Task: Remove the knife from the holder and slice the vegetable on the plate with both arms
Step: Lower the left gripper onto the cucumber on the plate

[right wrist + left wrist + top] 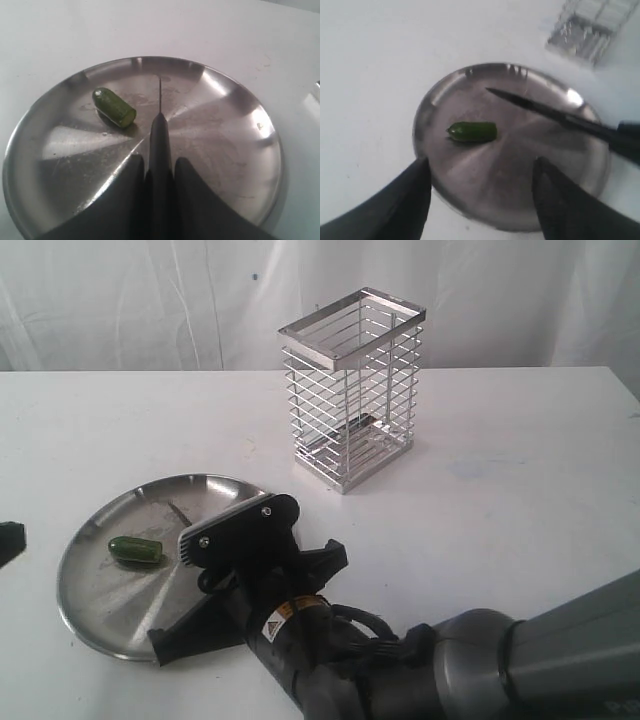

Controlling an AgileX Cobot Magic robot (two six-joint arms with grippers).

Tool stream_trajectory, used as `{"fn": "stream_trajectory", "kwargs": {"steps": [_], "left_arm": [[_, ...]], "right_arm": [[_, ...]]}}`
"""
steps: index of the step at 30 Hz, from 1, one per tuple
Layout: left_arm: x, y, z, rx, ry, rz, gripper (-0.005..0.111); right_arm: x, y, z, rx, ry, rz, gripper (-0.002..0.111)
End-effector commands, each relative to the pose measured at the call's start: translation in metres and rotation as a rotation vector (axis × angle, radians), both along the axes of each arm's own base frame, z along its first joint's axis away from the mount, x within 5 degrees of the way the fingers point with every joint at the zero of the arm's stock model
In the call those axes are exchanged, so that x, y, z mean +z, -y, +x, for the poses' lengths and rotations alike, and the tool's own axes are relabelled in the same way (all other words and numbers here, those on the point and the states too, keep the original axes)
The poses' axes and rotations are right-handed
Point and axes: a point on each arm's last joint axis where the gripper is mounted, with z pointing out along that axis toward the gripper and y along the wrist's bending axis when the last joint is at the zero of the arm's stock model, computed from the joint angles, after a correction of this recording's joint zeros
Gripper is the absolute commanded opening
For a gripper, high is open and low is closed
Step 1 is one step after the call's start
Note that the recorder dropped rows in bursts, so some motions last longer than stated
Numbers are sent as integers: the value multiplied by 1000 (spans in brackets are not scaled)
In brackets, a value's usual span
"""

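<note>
The short green vegetable [136, 550] lies on the round silver plate [105, 625], left of centre. My right gripper [160, 162] is shut on the black knife [160, 132], whose thin blade points out over the plate, its tip just beside the vegetable [114, 106] and above it. In the left wrist view the knife [545, 112] crosses the plate [470, 195] from the side, clear of the vegetable [472, 132]. My left gripper [480, 172] is open off to the left of the plate, with nothing between its fingers. The wire holder [350, 390] stands empty behind.
The right arm's bulky housing [250, 540] covers the plate's right side in the exterior view. A small part of the left arm [8, 540] shows at the left edge. White tabletop [520, 490] surrounds everything, with a white curtain behind.
</note>
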Motion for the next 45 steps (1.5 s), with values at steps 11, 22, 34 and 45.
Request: {"fn": "stream_trajectory", "kwargs": {"steps": [11, 22, 34, 45], "left_arm": [[-14, 36, 89, -721, -112, 587, 64], [-65, 29, 122, -862, -96, 919, 64], [-87, 31, 152, -894, -144, 944, 64], [-109, 32, 166, -881, -199, 927, 61]], "right_arm": [[29, 7, 0, -69, -2, 75, 0], [63, 13, -9, -3, -15, 122, 0], [73, 23, -8, -53, 1, 89, 0], [73, 25, -5, -67, 11, 76, 0]]}}
